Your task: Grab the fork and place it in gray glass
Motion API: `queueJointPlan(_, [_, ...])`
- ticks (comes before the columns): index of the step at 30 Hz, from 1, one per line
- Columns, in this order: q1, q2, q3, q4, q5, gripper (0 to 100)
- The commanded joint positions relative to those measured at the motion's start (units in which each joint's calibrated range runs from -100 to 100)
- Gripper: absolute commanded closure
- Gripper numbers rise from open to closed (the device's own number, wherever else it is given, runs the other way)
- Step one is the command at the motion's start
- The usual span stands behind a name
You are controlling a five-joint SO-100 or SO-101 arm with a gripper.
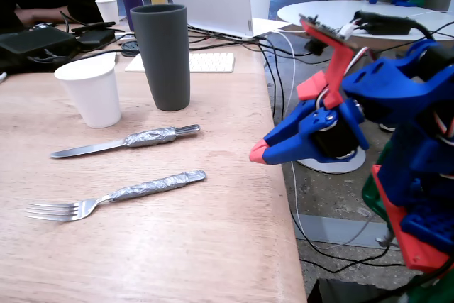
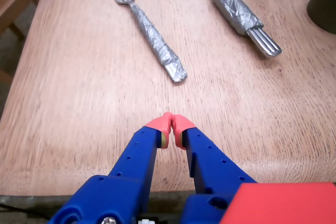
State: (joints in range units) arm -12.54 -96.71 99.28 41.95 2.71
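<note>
The fork (image 1: 113,195) lies flat on the wooden table (image 1: 177,246), tines to the left in the fixed view, its handle wrapped in crinkled foil. In the wrist view the fork (image 2: 152,30) runs from the top edge down toward the centre. The gray glass (image 1: 162,56) stands upright behind it; only its edge (image 2: 323,3) shows at the wrist view's right. My blue gripper (image 1: 257,154) with red tips hovers at the table's right edge, shut and empty. Seen from the wrist, the gripper (image 2: 171,121) has its tips together, short of the fork's handle end.
A foil-wrapped knife (image 1: 128,141) lies between the fork and the glass, also seen as the knife (image 2: 236,11) in the wrist view. A white paper cup (image 1: 90,90) stands left of the glass. A keyboard (image 1: 206,62), cables and a laptop crowd the back. The table's edge drops off at right.
</note>
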Motion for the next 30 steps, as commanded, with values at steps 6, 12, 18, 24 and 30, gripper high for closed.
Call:
queueJointPlan(6, [-0.32,-0.54,0.34,-0.16,0.2,100])
queueJointPlan(12, [-0.32,-0.54,0.34,-0.16,0.2,100])
queueJointPlan(18, [-0.32,-0.54,0.34,-0.16,0.2,100])
queueJointPlan(24, [-0.32,-0.54,0.34,-0.16,0.2,100])
queueJointPlan(30, [-1.84,-0.54,0.34,0.01,0.15,100])
